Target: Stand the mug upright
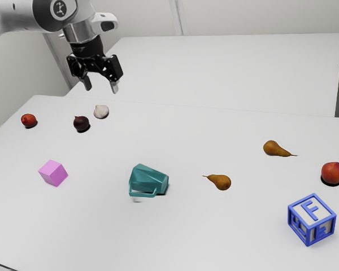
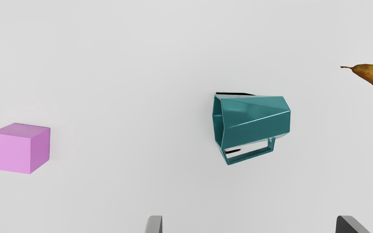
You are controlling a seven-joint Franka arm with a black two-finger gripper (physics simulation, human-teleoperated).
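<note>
High over the table, toward the exterior view's upper left, hangs my gripper, open and holding nothing. Its two fingertips stand wide apart in the wrist view, where the gripper has bare table between them. The teal faceted mug lies on its side on the table, well away from the gripper. Its mouth points toward the pink cube and its base toward the nearer pear. In the wrist view the mug shows its dark opening and its angular handle, which sticks out sideways.
A pink cube sits to the mug's left in the exterior view, a pear to its right. Another pear, a red fruit and a blue letter block lie farther right. Garlic, an onion and a small red item lie below the arm.
</note>
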